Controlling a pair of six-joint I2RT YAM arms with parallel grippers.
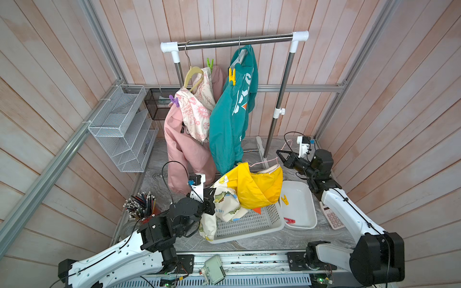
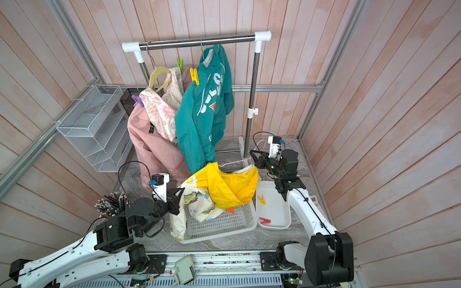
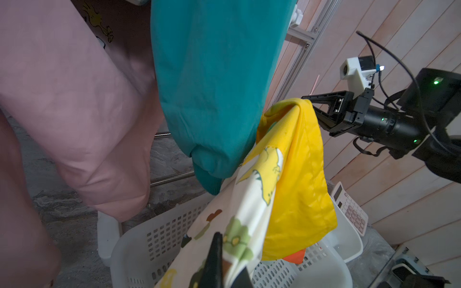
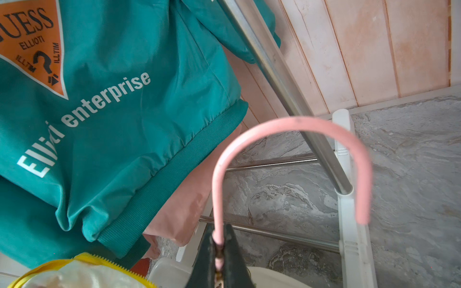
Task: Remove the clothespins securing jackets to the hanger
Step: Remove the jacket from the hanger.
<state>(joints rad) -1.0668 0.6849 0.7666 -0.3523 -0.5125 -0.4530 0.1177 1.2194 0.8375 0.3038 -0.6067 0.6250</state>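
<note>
The yellow jacket [image 1: 252, 187] hangs over the white basket, stretched between my two grippers. My left gripper [image 3: 224, 259] is shut on its cream cartoon lining [image 3: 249, 199]. My right gripper [image 4: 219, 239] is shut on the stem of the pink hanger [image 4: 287, 124] that sticks out of that jacket. The pink jacket [image 1: 184, 147] and the teal jacket [image 1: 229, 119] hang on the rack. On them sit a green clothespin [image 1: 210, 62], a purple one [image 1: 174, 100] and a yellow one [image 1: 232, 76]. Another yellow clothespin [image 1: 284, 200] and a red one [image 1: 289, 220] lie in the tray.
The slotted white basket [image 1: 249, 224] and the white tray [image 1: 304, 199] stand side by side at the front. A calculator [image 1: 333, 219] lies right of the tray and a cup of pencils [image 1: 141, 203] stands at the left. A wire shelf [image 1: 122, 129] hangs on the left wall. The steel rack bar [image 1: 234, 41] spans the back.
</note>
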